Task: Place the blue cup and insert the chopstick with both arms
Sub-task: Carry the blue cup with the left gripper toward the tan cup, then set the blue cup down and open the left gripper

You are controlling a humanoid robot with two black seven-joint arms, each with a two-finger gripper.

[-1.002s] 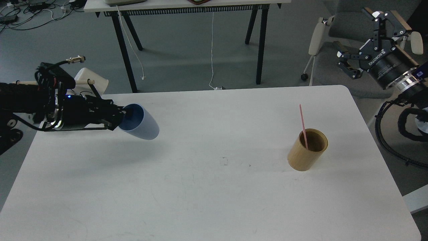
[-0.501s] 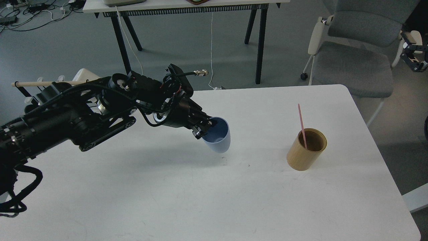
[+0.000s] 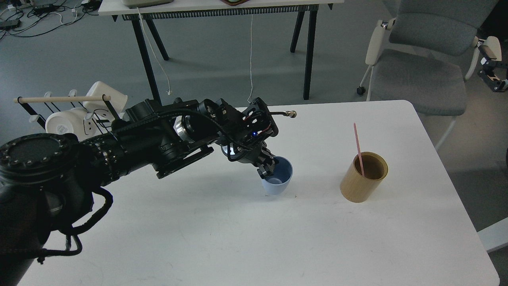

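Jaws clamp blue cup [image 3: 278, 180] rim, apparently touching table [image 3: 254, 238] mid-surface.

White tabletop [image 3: 222, 238] carries a blue cup [image 3: 278, 180] at its middle and, well to its right, a bamboo holder [image 3: 363, 178].

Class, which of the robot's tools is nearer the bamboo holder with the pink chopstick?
Left. The left tool grips the blue cup just left of the bamboo holder; the right tool sits far off at the frame's upper right edge.
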